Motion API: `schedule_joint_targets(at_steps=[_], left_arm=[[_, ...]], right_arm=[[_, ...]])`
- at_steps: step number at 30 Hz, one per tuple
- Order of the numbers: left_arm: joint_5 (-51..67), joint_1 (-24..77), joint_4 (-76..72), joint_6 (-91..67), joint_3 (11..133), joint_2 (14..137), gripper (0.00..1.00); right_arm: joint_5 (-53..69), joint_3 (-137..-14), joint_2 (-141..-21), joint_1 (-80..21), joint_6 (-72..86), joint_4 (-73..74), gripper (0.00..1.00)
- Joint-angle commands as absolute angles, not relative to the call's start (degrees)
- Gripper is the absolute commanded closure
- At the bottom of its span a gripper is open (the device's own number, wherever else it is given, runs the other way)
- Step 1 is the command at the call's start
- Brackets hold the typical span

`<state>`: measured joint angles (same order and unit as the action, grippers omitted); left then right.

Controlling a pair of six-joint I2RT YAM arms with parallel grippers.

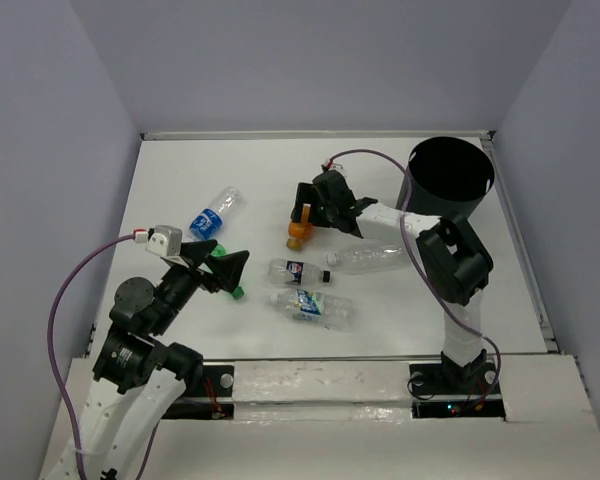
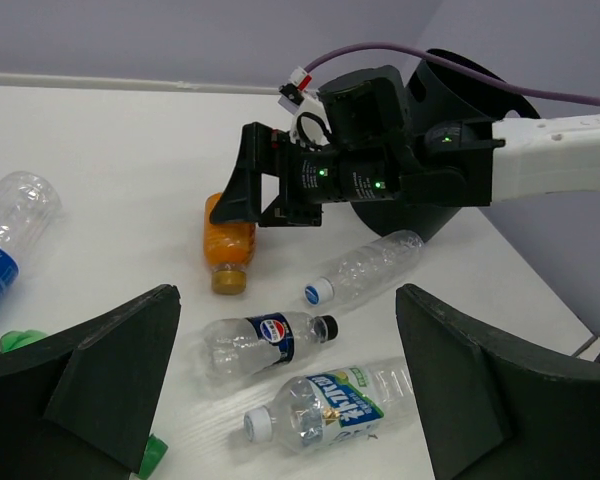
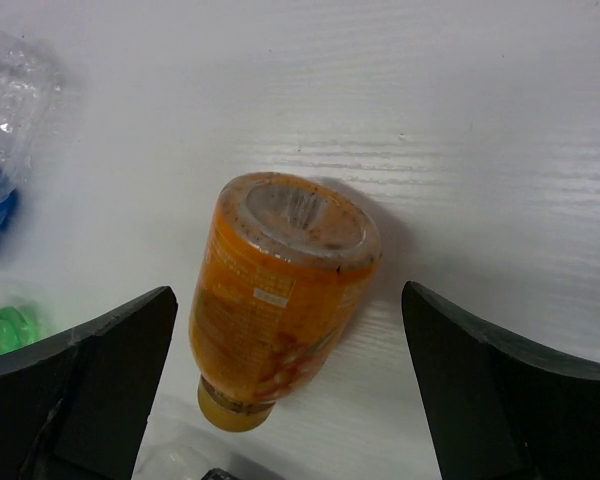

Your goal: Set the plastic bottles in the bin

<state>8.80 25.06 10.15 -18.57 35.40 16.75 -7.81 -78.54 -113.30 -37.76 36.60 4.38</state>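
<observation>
Hovering over the orange bottle (image 3: 280,310), the right gripper (image 1: 315,208) has its jaws spread wide and holds nothing. The wrist view shows one finger on either side of the bottle, which lies on its side on the white table (image 1: 260,170), base towards the camera. That straddle looks like the set-up for a pinch across the bottle's body. The bin (image 1: 450,205) stands at the far right corner, within reach of this arm, which probably explains why the right arm takes this one. At near left, the left gripper (image 1: 223,262) is equally wide open and empty above a green bottle (image 2: 18,342), held still and pointing level, not down at it. Four more bottles lie on the table: a blue-labelled one (image 1: 213,213) at far left, a dark-capped one (image 1: 295,270), an unlabelled clear one (image 1: 365,258) and a green-labelled one (image 1: 312,306) nearest the arms.
</observation>
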Motion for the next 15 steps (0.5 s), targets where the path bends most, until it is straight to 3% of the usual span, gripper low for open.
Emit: schedule_joint_targets(at_steps=[1,3,5,6,12,15], left_arm=[[9.14,25.23,8.52,-18.81,36.65,16.87,0.01],[9.05,25.23,8.61,-18.81,36.74,17.14,0.01],[8.96,25.31,8.61,-18.81,36.74,17.40,0.01],[8.88,25.23,8.70,-18.72,36.74,17.58,0.01],[8.53,25.22,8.70,-18.81,36.74,18.10,0.01],[8.53,25.22,8.88,-18.81,36.83,18.46,0.01]], right_arm=[[-5.54,-83.75,-117.14,-36.91,38.84,1.32,0.01],[-5.45,-85.33,-118.29,-36.39,39.02,1.32,0.04],[-6.06,-86.22,-119.26,-36.39,39.20,1.23,0.14],[-6.41,-86.39,-119.70,-36.39,39.37,0.88,0.27],[-8.87,-84.91,-115.15,-36.39,38.59,-3.24,0.64],[-12.64,-83.76,-108.21,-36.39,35.43,-5.18,0.66]])
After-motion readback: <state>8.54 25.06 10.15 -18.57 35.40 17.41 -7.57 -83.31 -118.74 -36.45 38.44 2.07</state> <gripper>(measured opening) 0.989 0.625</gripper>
